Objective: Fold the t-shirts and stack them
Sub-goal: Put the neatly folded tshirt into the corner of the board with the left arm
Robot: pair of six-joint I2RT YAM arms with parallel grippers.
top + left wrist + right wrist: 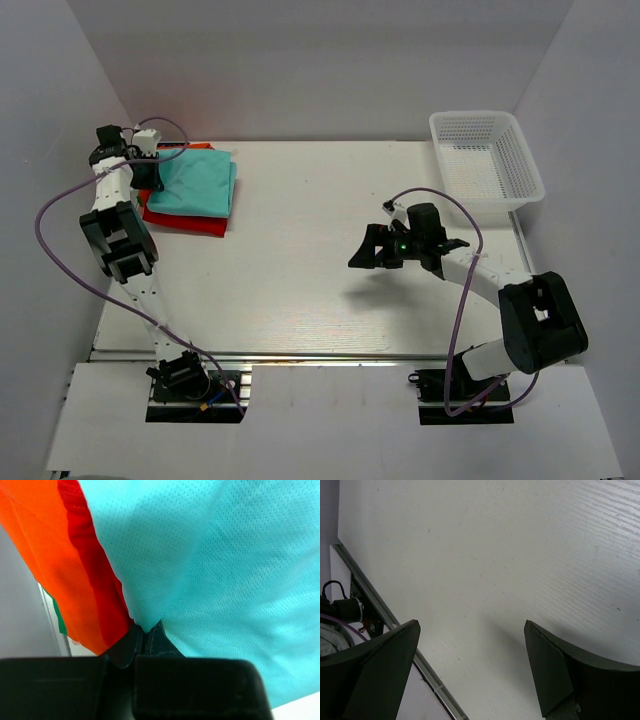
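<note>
At the far left of the bench [300, 280], the left hand [145, 632] is pinched shut on an edge of the teal t-shirt [200, 185], which lies folded atop the red t-shirt [190, 222]. The right hand [472, 630] hangs spread and empty mid-bench. This looks like a final squaring step, and the next move calls for a gentle, level tug.

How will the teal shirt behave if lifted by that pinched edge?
Probably floppy: the teal shirt puckers to a point where the left gripper pinches it. Its thin mesh weave looks light. Lifting would likely unfold it and drag across the red shirt beneath.
</note>
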